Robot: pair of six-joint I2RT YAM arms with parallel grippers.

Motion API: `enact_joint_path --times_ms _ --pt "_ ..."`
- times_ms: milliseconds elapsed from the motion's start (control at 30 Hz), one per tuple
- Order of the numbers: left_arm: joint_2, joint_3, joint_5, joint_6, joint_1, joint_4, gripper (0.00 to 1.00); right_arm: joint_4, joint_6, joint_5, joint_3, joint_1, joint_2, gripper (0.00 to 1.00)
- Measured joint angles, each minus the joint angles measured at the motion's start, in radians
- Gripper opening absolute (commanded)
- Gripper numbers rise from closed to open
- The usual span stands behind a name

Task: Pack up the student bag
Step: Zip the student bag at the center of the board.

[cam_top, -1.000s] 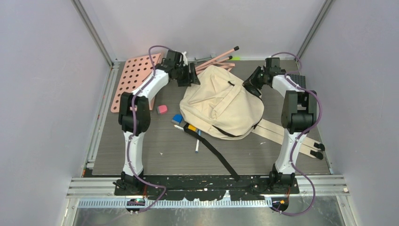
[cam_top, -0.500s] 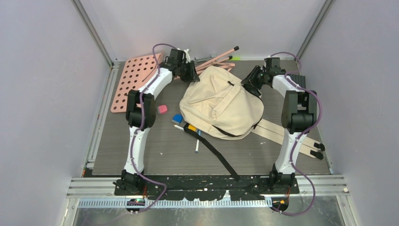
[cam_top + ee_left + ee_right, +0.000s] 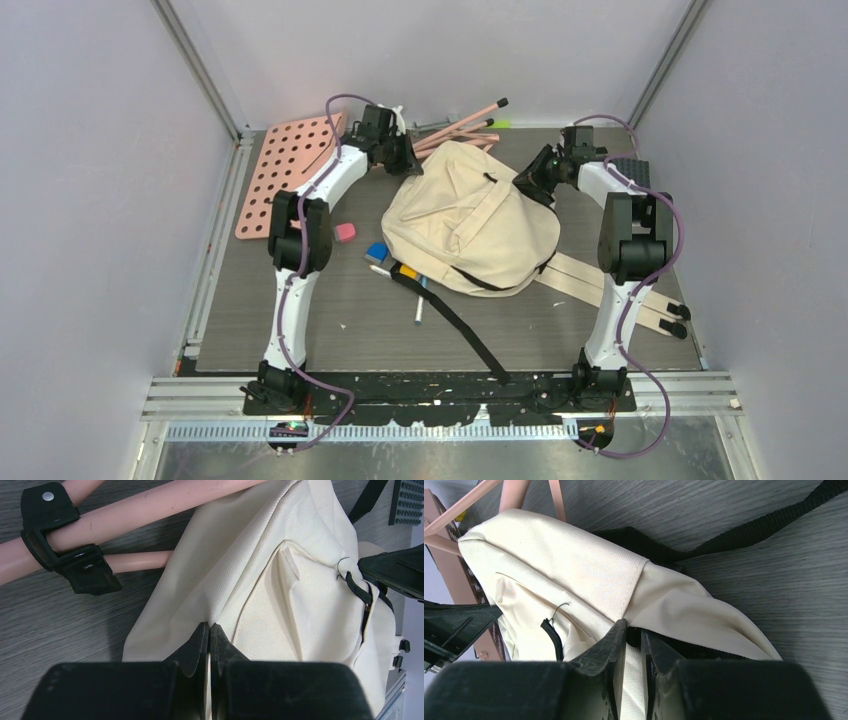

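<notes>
Student bag [image 3: 470, 215] gripped by left pincer [image 3: 209, 628], right pincer [image 3: 632, 628].

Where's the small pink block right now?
Top view: small pink block lies left of the student bag, beside the left arm, near the blue block.

Cream student bag [image 3: 470, 225] (zip [image 3: 359, 587] apparently black)

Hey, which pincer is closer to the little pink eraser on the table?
Left. The left pincer pinches the bag at its far-left corner, just beyond the pink eraser. The right pincer grips the bag's far-right edge, across the bag from the eraser.
</notes>
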Motion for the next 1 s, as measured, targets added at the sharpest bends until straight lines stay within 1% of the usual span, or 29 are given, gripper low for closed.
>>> enact_joint_path --times_ms 67,200,333,400,700,1000 --pt "0.0 0.0 -0.001 0.0 0.0 0.0 0.0 0.001 0.002 0.002 0.0 0.0 0.0 0.18" --pt "-0.002 -0.012 -0.016 -0.001 -0.001 0.007 0.0 -0.001 0.01 0.019 -0.003 0.0 -0.009 0.09" --pt "-0.024 -0.058 -0.043 -0.019 -0.005 0.035 0.0 -0.008 0.014 0.054 -0.007 0.003 -0.038 0.03" --pt "-0.041 -0.082 -0.056 -0.027 -0.006 0.047 0.0 -0.017 0.017 0.075 -0.007 0.006 -0.049 0.01" --pt "-0.09 -0.129 -0.112 -0.081 -0.018 0.055 0.0 -0.075 0.025 0.141 -0.007 0.016 -0.058 0.01" --pt "-0.113 -0.167 -0.13 -0.125 -0.019 0.064 0.0 -0.113 0.047 0.169 -0.029 0.015 -0.1 0.01"
